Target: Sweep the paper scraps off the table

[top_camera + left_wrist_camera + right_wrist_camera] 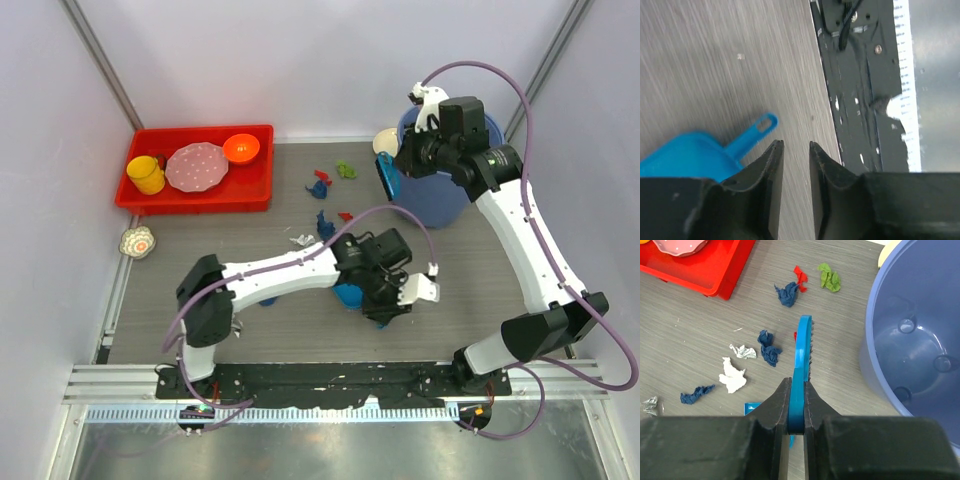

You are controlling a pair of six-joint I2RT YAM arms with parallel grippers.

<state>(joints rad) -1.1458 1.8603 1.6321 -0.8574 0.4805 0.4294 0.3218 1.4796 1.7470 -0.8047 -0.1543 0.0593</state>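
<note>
Evidently, the right gripper was clenched on the blue brush, beside the bucket. The left gripper stood slightly parted and empty, beside the dustpan handle. Paper scraps lay scattered on the table, between the red tray and the bucket.

table: grey wood-grain | on it: paper scraps (scattered mid-table), red tray, blue bucket, blue dustpan

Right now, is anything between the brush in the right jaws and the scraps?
Nothing visible. Only bare table separates the brush from the scraps; the bucket stands on the brush's other side.
</note>
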